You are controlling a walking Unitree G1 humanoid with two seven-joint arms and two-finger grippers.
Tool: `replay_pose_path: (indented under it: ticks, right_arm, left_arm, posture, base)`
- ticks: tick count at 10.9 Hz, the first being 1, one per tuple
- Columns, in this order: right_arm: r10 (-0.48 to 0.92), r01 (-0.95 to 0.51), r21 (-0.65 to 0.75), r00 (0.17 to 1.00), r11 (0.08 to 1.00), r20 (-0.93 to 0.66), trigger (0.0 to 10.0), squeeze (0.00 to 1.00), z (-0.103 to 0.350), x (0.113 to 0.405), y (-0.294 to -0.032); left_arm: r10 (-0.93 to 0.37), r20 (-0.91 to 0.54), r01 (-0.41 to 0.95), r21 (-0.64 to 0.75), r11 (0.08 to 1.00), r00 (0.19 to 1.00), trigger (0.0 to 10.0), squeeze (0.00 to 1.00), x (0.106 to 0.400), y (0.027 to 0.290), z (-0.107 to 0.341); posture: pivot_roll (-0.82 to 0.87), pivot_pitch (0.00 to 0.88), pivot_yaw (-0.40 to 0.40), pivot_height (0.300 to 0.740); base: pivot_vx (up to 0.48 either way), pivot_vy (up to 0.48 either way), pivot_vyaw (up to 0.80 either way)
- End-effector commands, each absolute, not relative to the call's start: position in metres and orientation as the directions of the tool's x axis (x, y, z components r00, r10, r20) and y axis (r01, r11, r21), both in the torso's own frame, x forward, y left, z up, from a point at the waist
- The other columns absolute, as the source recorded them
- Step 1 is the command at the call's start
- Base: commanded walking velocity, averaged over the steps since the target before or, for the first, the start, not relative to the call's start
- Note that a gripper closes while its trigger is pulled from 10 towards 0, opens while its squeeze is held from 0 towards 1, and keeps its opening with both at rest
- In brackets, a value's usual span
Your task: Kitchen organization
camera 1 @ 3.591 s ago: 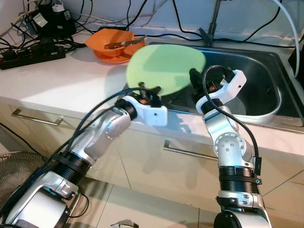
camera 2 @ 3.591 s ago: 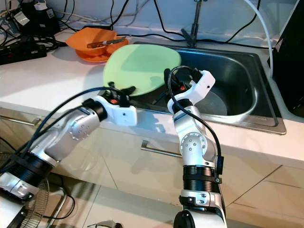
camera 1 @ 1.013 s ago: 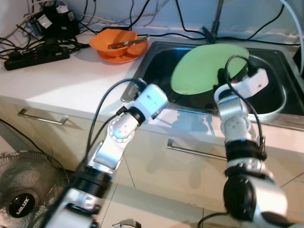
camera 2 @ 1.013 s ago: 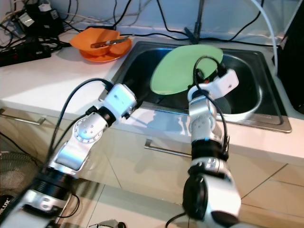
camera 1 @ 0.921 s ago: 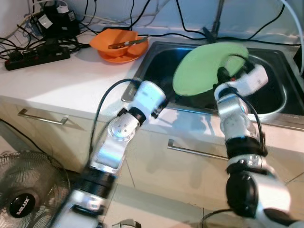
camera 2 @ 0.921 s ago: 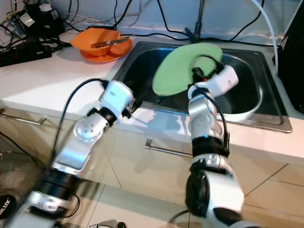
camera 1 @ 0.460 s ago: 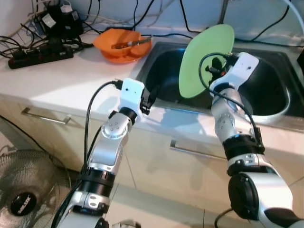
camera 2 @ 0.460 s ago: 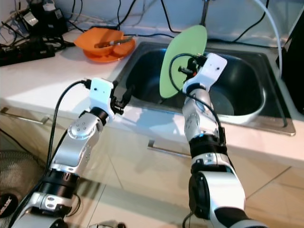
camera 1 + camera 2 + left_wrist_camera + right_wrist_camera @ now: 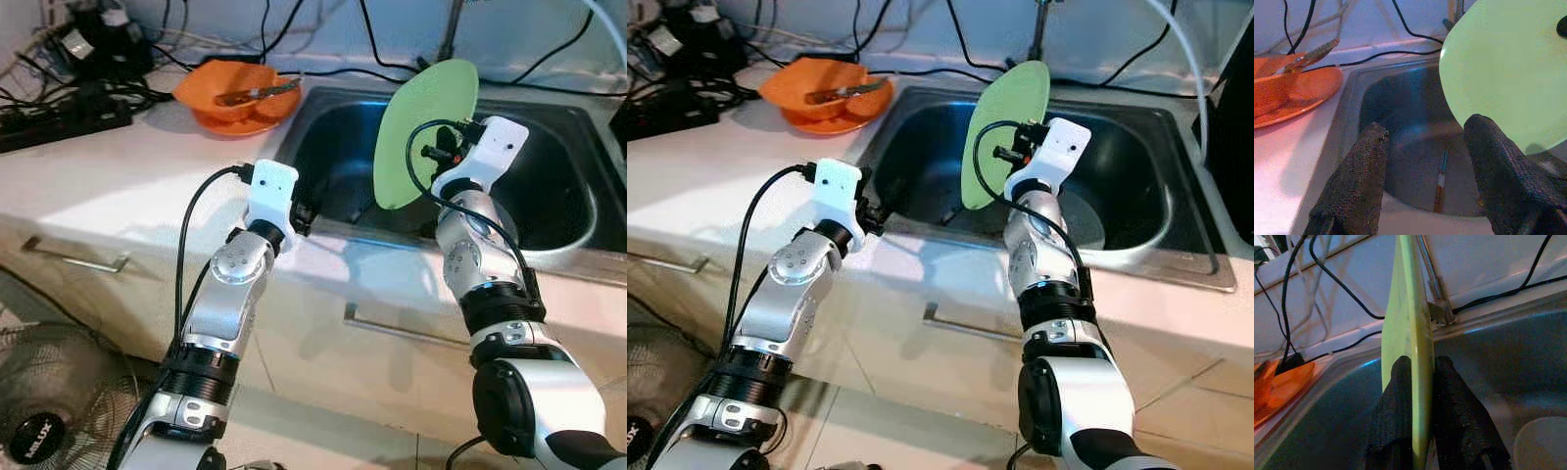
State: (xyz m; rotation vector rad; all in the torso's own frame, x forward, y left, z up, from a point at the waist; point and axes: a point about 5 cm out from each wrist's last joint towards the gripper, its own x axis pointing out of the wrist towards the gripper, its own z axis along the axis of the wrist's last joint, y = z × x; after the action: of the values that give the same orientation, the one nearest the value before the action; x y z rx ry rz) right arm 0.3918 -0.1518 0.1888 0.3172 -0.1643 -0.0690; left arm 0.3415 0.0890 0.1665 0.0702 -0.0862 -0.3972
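Left hand (image 9: 1425, 186) released, now empty at counter (image 9: 127, 186) edge. Beyond it, right hand (image 9: 1418, 382) alone pinches round pale-green plate (image 9: 426, 132), swung upright over steel sink (image 9: 1117, 186). Handover done; stowing next.

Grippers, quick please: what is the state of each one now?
Left gripper: open, holding nothing.
Right gripper: shut on the green plate.
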Motion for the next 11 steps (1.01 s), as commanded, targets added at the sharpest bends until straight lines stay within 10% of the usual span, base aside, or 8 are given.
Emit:
replay_pose_path:
  ticks: [1,11]
  right_arm:
    - [-0.085,0.019,0.31,0.976,0.951,0.2,10.0,0.0,0.1979,0.3925,-0.1487]
    - [-0.093,0.026,0.337,0.979,0.941,0.184,10.0,0.0,0.1947,0.3927,-0.1491]
  left_arm:
    - [-0.376,0.081,0.37,0.084,0.925,0.923,10.0,0.0,0.3428,0.0909,0.172]
    - [-0.378,0.08,0.372,0.079,0.925,0.922,10.0,0.0,0.3429,0.0897,0.1728]
  posture:
    - [0.04,0.024,0.053,0.74]
    - [0.04,0.048,0.052,0.74]
  base:
    - [0.3,0.0,0.0]
    - [0.381,0.0,0.0]
